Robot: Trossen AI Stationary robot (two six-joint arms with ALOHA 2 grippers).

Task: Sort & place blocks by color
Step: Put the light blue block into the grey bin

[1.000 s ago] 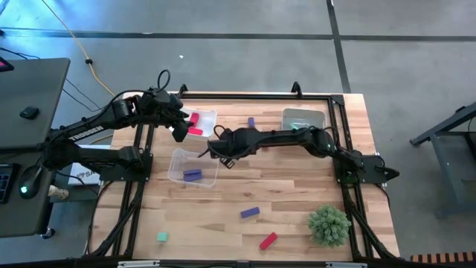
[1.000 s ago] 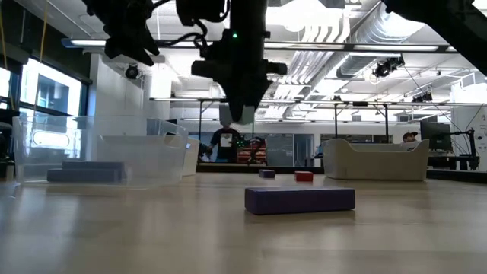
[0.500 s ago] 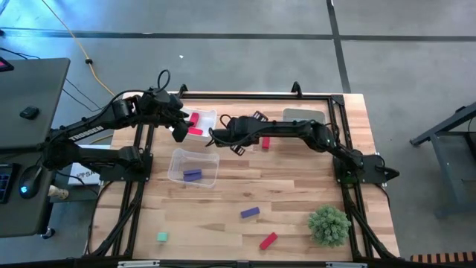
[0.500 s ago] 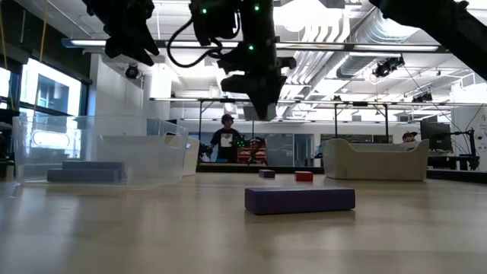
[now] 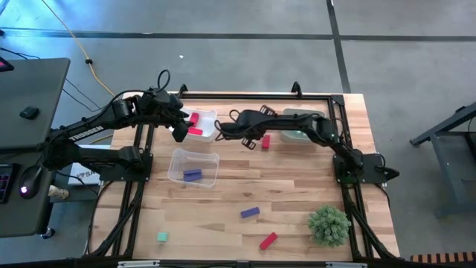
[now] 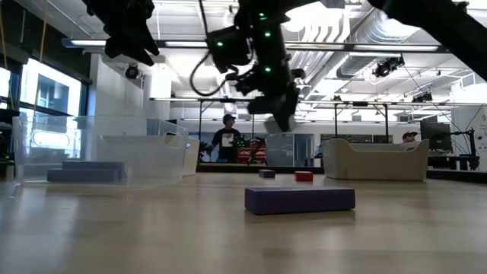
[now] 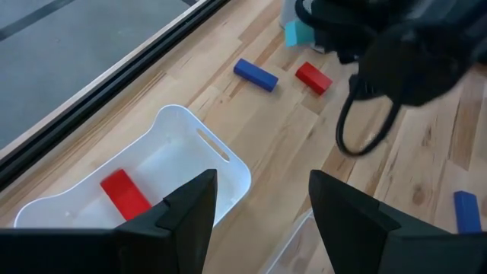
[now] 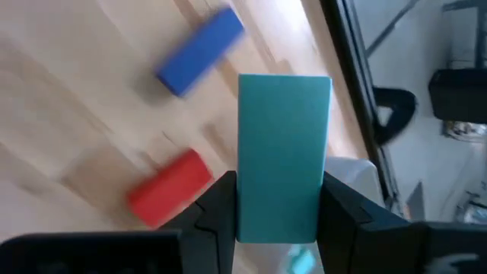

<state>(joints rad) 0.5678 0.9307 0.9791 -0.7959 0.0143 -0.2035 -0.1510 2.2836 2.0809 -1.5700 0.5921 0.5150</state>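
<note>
Two hands are up over the far part of the desk [image 5: 297, 201]. The right hand [image 8: 280, 228] is clamped on a teal block [image 8: 283, 156], a flat-faced, plain teal-green bar with square edges, standing out lengthwise between the two dark fingers and lifted clear of the wood. Just beneath and beside that hand lie a short red block [image 5: 265, 141] and a small blue-purple block [image 5: 251, 122], both flat on the desk and apart from each other. Beyond the hand sits a greyish bin [image 5: 303, 119] at the desk's far edge.

The left hand [image 7: 259, 205] hangs above a white bin [image 7: 221, 171] with its fingers parted and nothing between them; a red bar [image 7: 125, 194] lies in that bin right below it. Near that hand, toward the desk's middle, a clear bin [image 5: 195, 158] holds two purple bars [image 5: 193, 175].

Well away from both hands, along the near side, lie another purple bar [image 5: 250, 213], a red bar [image 5: 268, 240] and a small teal cube [image 5: 161, 237]. A bushy green plant ball [image 5: 329, 225] sits near the right corner.
</note>
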